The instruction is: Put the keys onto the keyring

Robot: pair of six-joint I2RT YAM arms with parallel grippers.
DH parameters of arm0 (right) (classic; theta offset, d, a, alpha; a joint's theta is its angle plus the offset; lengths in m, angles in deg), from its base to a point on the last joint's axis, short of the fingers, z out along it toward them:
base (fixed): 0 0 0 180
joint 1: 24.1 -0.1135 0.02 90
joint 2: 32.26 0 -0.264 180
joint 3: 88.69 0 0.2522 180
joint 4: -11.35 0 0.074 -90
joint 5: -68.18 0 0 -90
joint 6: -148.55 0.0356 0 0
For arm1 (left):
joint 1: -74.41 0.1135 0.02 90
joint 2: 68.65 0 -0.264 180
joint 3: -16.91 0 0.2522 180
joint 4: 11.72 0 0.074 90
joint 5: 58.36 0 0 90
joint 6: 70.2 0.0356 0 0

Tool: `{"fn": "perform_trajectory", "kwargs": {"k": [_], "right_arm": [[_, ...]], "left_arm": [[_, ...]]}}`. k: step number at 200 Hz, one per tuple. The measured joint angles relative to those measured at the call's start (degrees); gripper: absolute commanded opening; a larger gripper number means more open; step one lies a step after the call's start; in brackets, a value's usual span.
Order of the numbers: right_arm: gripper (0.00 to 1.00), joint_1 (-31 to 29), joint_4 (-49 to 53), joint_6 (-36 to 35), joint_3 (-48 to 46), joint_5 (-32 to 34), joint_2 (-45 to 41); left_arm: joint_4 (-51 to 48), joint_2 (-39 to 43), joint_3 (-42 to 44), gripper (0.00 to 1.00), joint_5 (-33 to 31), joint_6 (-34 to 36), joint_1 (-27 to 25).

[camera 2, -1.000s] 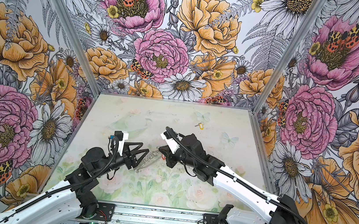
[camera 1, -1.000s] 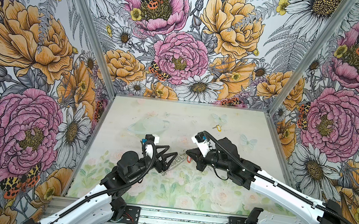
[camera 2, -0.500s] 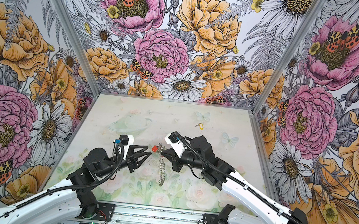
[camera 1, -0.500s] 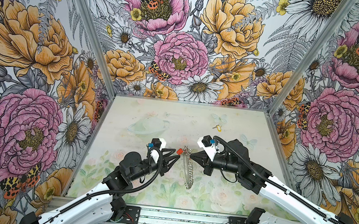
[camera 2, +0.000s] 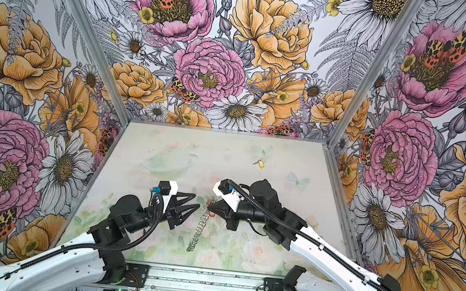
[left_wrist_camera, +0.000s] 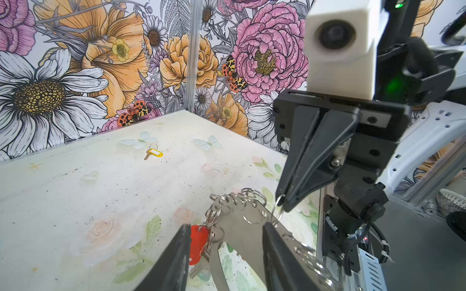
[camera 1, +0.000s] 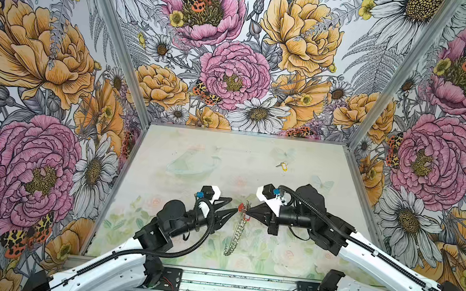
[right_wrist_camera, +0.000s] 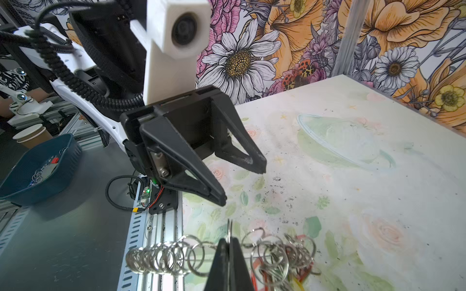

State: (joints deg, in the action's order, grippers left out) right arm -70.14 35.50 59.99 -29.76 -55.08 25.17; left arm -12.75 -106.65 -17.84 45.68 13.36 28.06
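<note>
**Hanging the keyring by one split ring**

Right pincer (right_wrist_camera: 229,243) is closed on a single split ring (right_wrist_camera: 229,225) at the rim of the keyring (camera 1: 236,233). The whole hoop dangles from that wire above the near middle of the counter (camera 1: 195,154), edge-on in both top views. Left pincer (left_wrist_camera: 227,225) is open. Its fingers (left_wrist_camera: 176,252) stop just short of the hoop's upper part, and a red tag (left_wrist_camera: 198,239) sits just beside one finger, perhaps touching it. The yellow key (camera 1: 283,166) lies flat on the far counter, right of centre. It is well apart from both arms and not yet on any ring.

Risks, as I judge them:

- **Swing or drop:** The grip is on thin round wire, so the hoop may swing or twist about that point. A nudge from the left fingers as they close could turn it away. It could also pull the wire out of the right jaws and drop everything.
- **Wrong catch:** The left jaws might close on the red tag or loose rings rather than the flat plate, giving a sloppy hold.
- **No free arm:** With both arms busy at the hoop, neither is free for the yellow key, which lies flat and looks awkward to lift.
</note>
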Motion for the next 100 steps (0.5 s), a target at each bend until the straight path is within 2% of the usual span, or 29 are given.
{"fn": "perform_trajectory", "kwargs": {"k": [55, 100], "right_arm": [[0.00, 0.0, -2.4, 0.0, -0.5, -1.2, 0.0], [0.00, 0.0, -5.1, 0.9, -1.9, -3.1, 0.0]], "left_arm": [[0.8, 1.9, 0.1, 0.34, 3.4, 0.5, 0.0], [1.1, 1.9, 0.1, 0.31, 6.0, 2.0, -0.7]]}}
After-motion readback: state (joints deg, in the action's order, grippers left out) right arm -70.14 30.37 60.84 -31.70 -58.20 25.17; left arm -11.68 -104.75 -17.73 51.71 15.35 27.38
